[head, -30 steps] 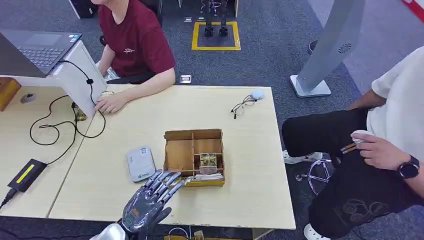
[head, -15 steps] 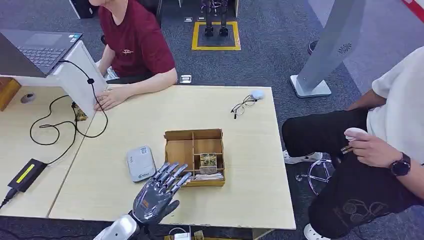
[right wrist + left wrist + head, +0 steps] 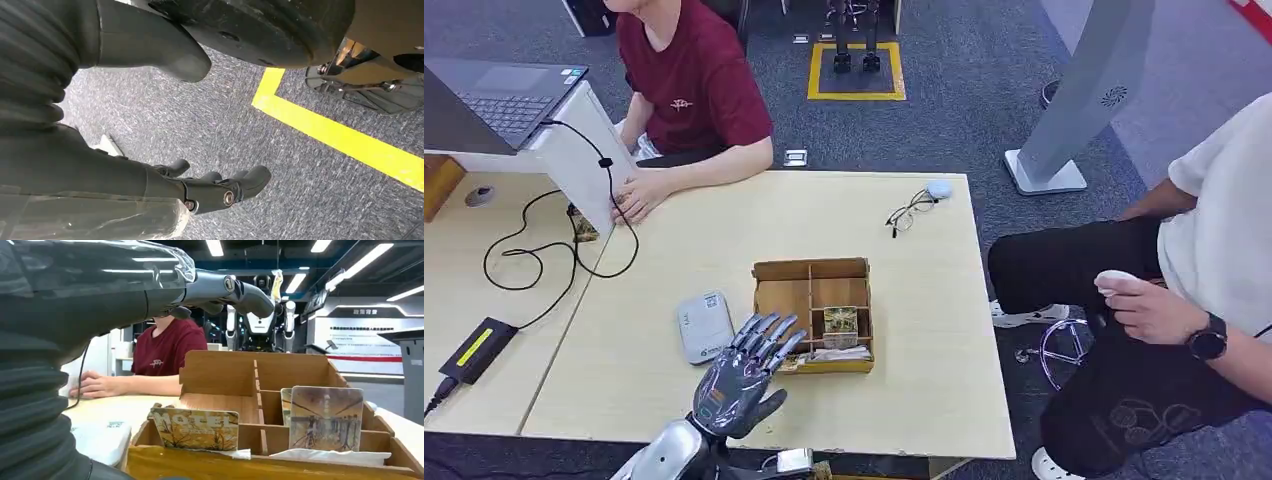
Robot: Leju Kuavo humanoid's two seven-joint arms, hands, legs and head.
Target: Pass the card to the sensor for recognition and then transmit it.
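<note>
Head view: wooden box [image 3: 812, 271] holds upright cards [image 3: 840, 322] — left hand [image 3: 742, 375] spread, empty.

Card [image 3: 196, 428] at front of wooden box [image 3: 225, 372], left wrist view: read "MOTEL" in pale block caps across top, over a yellowish drawing. Second card [image 3: 326, 418], upright in next compartment: drawing only, no legible txt. White wall panel [image 3: 367, 337] in bkgd carried lines of dark print, too small to read; sign above it likewise illegible. Maroon shirt [image 3: 167, 347] of seated person had small pale chest logo, unreadable. Head view: grey card reader [image 3: 703, 325] on table [image 3: 924, 400] bore small marks, too blurred to read.
</note>
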